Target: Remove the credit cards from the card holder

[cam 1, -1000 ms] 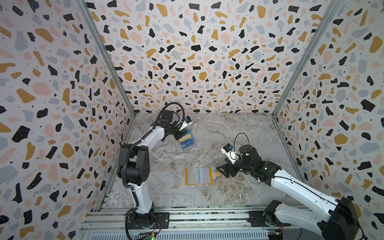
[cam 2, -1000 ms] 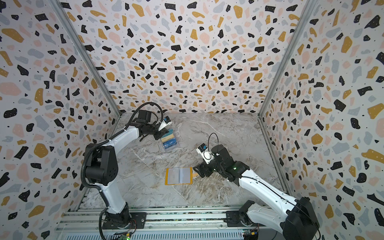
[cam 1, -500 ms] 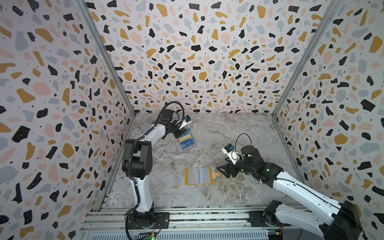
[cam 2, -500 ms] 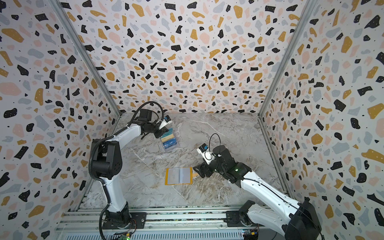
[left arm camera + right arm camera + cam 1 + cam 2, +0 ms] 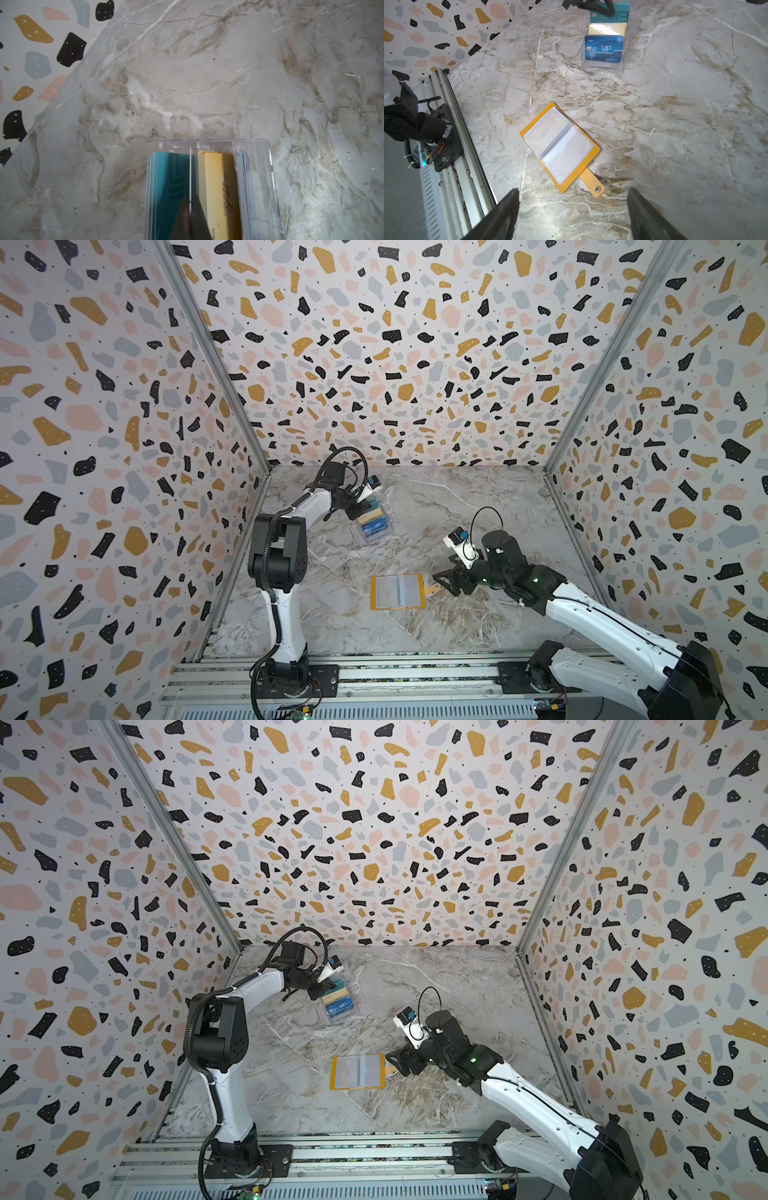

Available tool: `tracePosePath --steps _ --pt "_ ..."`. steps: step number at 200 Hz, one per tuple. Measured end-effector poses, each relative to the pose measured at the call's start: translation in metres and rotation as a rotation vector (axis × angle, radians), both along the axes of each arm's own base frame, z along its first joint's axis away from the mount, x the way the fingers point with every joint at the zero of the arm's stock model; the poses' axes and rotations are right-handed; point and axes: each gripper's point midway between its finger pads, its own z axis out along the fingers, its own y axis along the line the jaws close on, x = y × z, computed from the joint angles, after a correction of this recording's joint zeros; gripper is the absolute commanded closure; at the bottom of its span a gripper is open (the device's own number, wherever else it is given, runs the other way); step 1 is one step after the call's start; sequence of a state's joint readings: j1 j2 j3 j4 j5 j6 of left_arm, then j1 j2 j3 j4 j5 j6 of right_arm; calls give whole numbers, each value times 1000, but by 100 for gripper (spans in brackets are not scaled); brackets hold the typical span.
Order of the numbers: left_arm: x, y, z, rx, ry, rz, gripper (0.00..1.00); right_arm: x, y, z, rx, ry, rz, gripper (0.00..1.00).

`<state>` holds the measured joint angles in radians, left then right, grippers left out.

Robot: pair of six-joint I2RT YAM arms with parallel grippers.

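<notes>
Seating the teal card point(image 5: 620, 14) squarely in the rear tier of the clear box point(image 5: 602, 67) is judged to be the step in hand. The left gripper point(image 5: 358, 506) has its jaws closed on the card's top edge, and the left wrist view shows that card edge-on as a thin pale line. A straight descent parallel to the divider, with release only once the card bottoms out, should avoid snagging the cards already in that tier or tipping the light box. Gold cards point(image 5: 214, 176) fill the middle tier and a blue card point(image 5: 604, 48) fills the front. The left arm reaches far back beside the left wall, elbow raised and wrist pitched down over the box. Further right, the card holder point(image 5: 397, 592) lies open flat on the marble table point(image 5: 478, 506), well apart from the box, with its sleeves facing up. A pale card point(image 5: 546, 129) appears to sit in one sleeve, so extraction is judged unfinished. Its snap tab point(image 5: 591, 184) points toward the right gripper point(image 5: 441, 583). That gripper's jaws are spread wide and hold nothing; it hovers well above the tab, not touching it. The right arm extends from the front right corner, forearm sloping down toward the holder.
</notes>
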<state>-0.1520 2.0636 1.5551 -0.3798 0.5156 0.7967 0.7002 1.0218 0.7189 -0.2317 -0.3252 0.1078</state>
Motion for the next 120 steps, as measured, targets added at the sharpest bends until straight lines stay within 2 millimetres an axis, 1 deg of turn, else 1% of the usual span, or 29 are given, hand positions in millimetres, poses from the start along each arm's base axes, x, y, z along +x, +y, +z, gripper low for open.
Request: tracePosePath --steps 64,88,120 --pt "0 0 -4 -2 9 -1 100 -1 0 0 2 1 3 18" --pt "0 -1 -4 -4 9 -2 97 -1 0 0 2 1 4 18" --pt "0 -2 -8 -13 19 -7 96 -1 0 0 2 1 4 18"
